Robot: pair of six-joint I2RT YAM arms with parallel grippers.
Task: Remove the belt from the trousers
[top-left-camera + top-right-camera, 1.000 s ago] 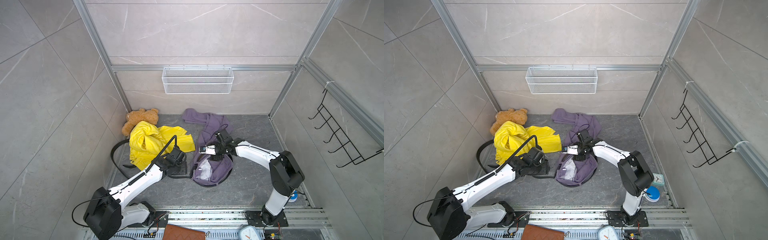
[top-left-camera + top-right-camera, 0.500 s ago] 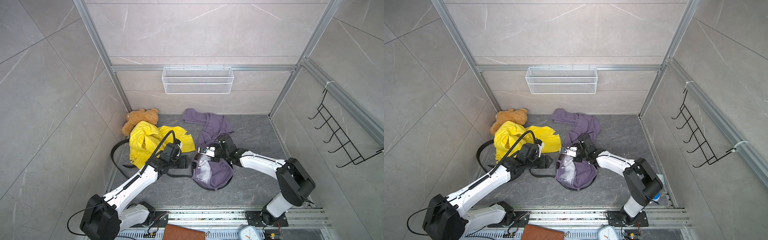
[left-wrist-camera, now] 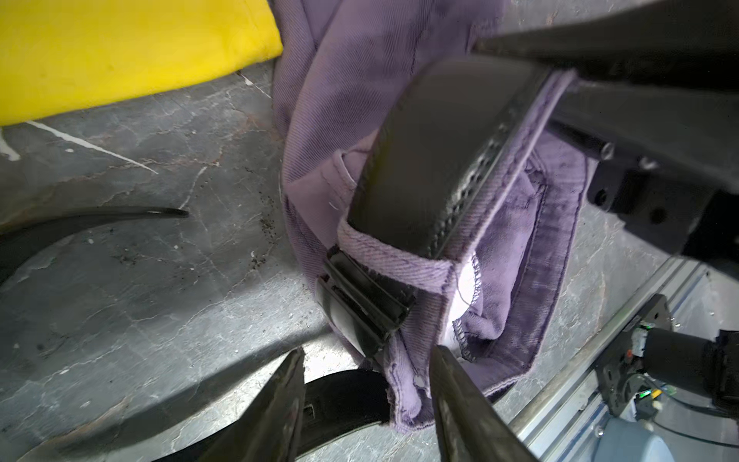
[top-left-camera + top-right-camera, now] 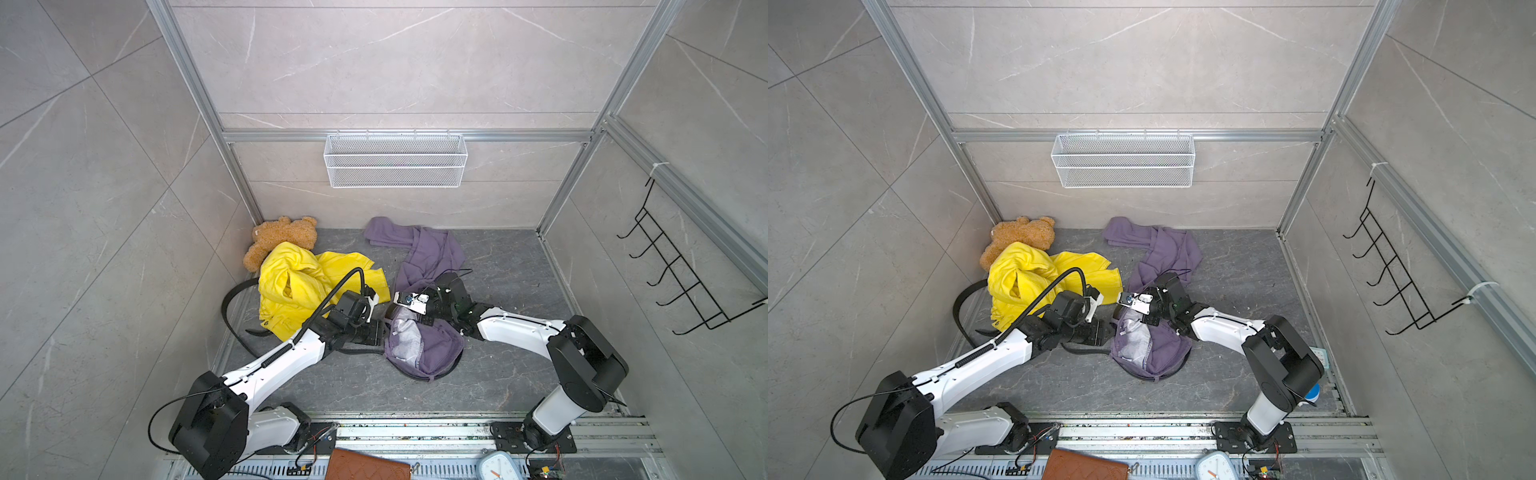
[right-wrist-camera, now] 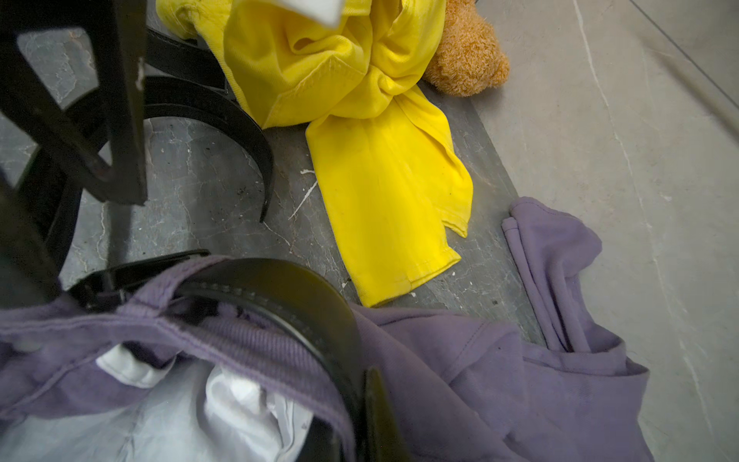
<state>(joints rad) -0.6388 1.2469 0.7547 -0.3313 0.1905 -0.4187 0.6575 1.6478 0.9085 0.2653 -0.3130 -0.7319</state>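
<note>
L gripper (image 3: 368, 352) jaws spread astride edge of purple trousers (image 4: 428, 345) on floor (image 4: 498, 374) center, R gripper (image 5: 354, 416) jaws pressed together pinching belt (image 5: 280, 288), which sits threaded thru trouser loops btw both arms.

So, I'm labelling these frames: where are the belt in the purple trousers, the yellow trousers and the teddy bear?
belt (image 5: 288, 288), right wrist view, strap's glossy outer face.
yellow trousers (image 4: 282, 291), a top view, crumpled middle.
teddy bear (image 4: 286, 232), a top view, plush body.
</note>
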